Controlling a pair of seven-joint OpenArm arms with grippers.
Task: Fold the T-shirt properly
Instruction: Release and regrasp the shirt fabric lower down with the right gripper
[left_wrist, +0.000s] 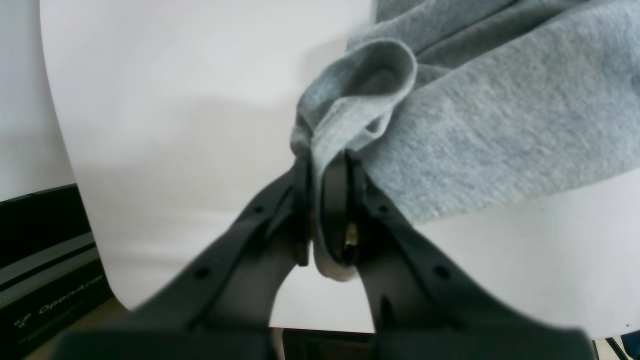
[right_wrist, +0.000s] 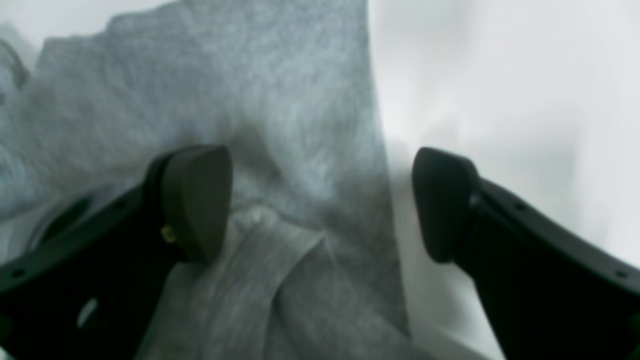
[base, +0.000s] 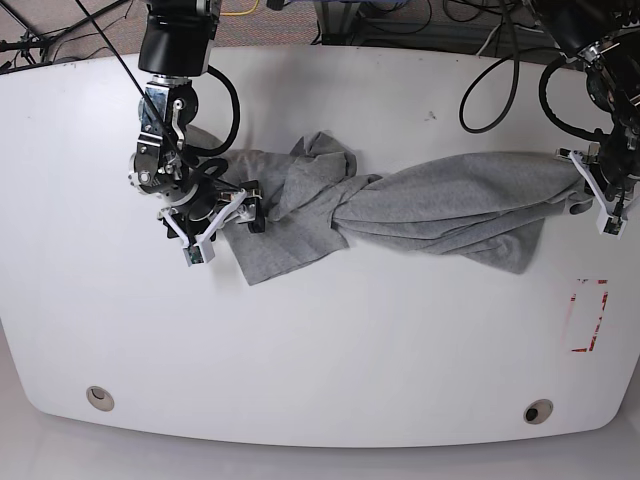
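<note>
The light grey T-shirt (base: 440, 205) lies stretched sideways across the white table (base: 320, 340), bunched and twisted near its middle; no lettering shows. In the base view my left gripper (base: 585, 190) is at the shirt's right end. The left wrist view shows it (left_wrist: 327, 165) shut on a rolled fold of the grey fabric (left_wrist: 365, 85). My right gripper (base: 254, 207) sits at the shirt's left end, low over the cloth. In the right wrist view it (right_wrist: 320, 205) is open, one finger (right_wrist: 197, 200) over the shirt (right_wrist: 280, 125) and the other over bare table, the shirt's edge between them.
A red rectangle outline (base: 588, 315) is marked near the table's right edge. Two round holes (base: 98, 397) (base: 537, 411) sit near the front edge. Cables run along the back. A black base labelled OpenArm (left_wrist: 45, 295) stands beyond the table edge in the left wrist view.
</note>
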